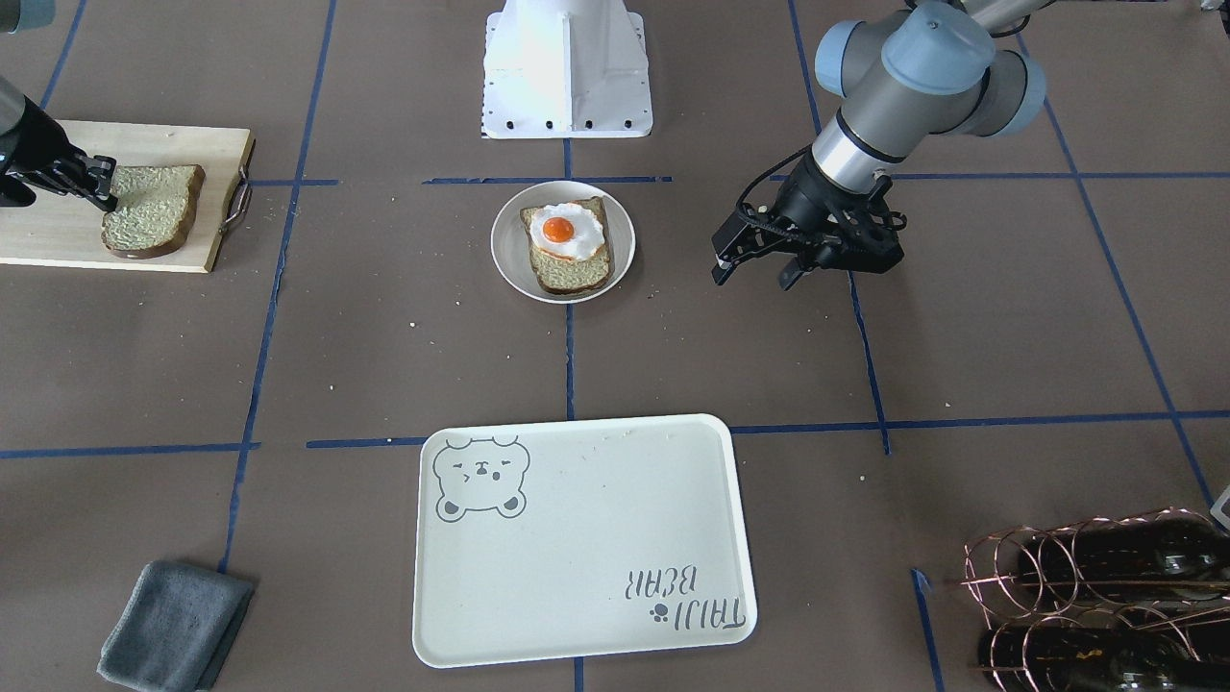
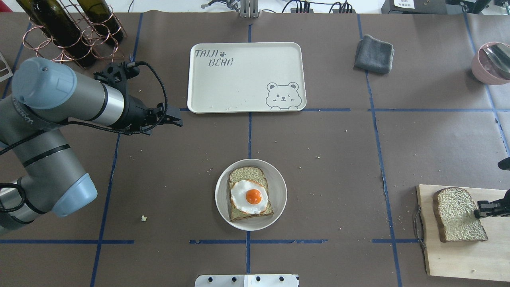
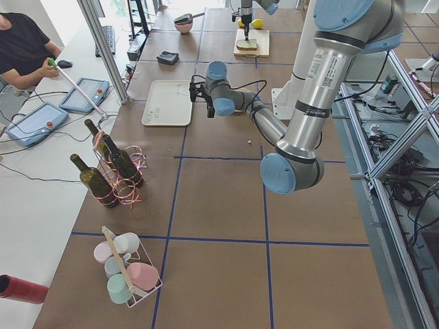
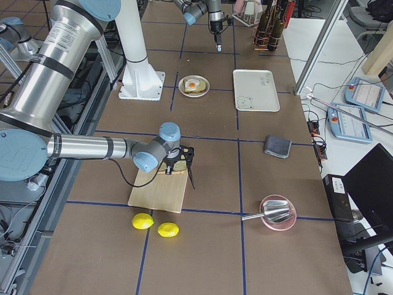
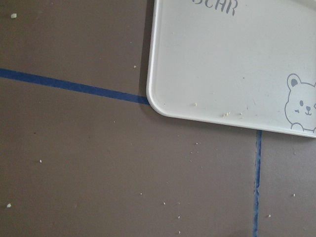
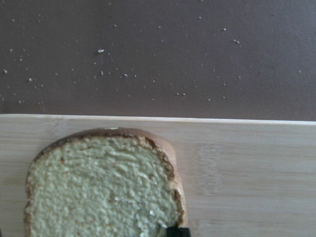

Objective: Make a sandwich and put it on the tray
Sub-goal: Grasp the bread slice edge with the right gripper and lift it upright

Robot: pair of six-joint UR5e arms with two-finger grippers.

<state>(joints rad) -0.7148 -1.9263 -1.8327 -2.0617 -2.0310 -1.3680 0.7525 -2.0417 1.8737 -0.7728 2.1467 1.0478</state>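
A small round white plate (image 1: 504,259) at mid-table holds one bread slice (image 1: 577,274) with the fried egg (image 1: 567,231) on top; the egg also shows in the overhead view (image 2: 249,196). The second bread slice (image 2: 456,215) lies flat on the wooden cutting board (image 2: 450,259). My right gripper (image 2: 478,209) is at that slice's outer edge and looks shut on it; one fingertip (image 6: 177,230) sits at the crust. My left gripper (image 1: 754,277) is open and empty, hovering between the plate and the cream bear tray (image 2: 239,79). The tray is bare.
A copper rack with wine bottles (image 2: 67,36) stands behind my left arm. A folded grey cloth (image 2: 374,54) lies right of the tray. A pink bowl (image 2: 492,61) sits at the far right. Two lemons (image 4: 153,224) lie beyond the cutting board.
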